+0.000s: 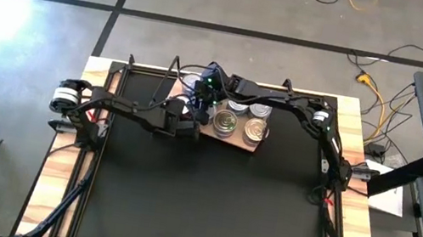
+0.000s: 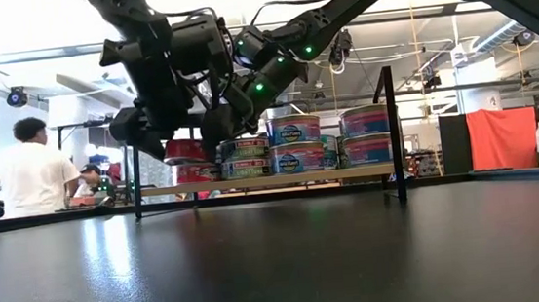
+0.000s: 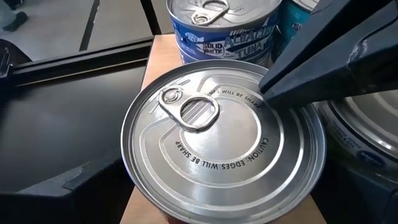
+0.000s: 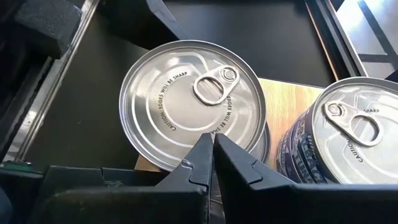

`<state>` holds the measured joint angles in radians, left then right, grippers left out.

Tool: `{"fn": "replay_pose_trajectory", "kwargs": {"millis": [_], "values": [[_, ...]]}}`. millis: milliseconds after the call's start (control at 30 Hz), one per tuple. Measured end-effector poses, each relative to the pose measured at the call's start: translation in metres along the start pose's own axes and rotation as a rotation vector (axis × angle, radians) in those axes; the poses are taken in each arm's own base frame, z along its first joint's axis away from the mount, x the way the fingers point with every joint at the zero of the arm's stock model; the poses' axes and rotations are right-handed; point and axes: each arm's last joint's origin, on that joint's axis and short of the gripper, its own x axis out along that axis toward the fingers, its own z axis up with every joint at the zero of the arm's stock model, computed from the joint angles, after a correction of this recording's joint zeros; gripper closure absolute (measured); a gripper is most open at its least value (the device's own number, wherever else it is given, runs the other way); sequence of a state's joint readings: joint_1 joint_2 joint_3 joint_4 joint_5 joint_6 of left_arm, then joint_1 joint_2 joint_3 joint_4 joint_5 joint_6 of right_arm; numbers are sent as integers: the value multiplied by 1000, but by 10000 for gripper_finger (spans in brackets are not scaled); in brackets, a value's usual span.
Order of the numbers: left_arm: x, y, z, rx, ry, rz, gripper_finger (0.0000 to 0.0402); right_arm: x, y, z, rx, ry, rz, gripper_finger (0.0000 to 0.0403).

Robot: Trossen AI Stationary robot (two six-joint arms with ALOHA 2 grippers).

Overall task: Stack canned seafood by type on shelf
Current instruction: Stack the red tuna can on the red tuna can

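A silver-topped can (image 3: 224,140) filled the left wrist view, lying directly below the left jaws (image 1: 197,116), which stood wide open and held nothing. It sat atop another can at the end of the shelf (image 1: 235,143), apparently released. The right jaws (image 4: 213,149), shut and empty, pressed their tip on the lid's near rim, equally close.

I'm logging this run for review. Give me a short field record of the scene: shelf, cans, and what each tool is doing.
shelf: light-wood board with black metal frame ends, on the black mat
cans: short round silver-topped tins, stacked two high, mixed labels
top can: silver pull-tab tin at the shelf's left end
left tool: open, around the top can
right tool: shut, tips pressing on that can's lid
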<state>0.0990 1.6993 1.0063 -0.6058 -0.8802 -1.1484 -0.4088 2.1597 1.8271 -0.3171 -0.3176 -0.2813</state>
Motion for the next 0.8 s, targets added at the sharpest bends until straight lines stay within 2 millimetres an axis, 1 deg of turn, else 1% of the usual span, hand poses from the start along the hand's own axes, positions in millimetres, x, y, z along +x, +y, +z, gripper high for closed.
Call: {"fn": "replay_pose_trajectory", "kwargs": {"millis": [167, 433, 800], "values": [[-2, 0, 2, 8, 32, 2, 2, 0, -1, 0, 6, 2, -2, 390], [-11, 8, 4, -8, 74, 4, 2, -1, -4, -1, 30, 12, -56, 390], [-13, 10, 4, -10, 90, 1, 1, -3, -11, -7, 37, 71, -141, 390]]}}
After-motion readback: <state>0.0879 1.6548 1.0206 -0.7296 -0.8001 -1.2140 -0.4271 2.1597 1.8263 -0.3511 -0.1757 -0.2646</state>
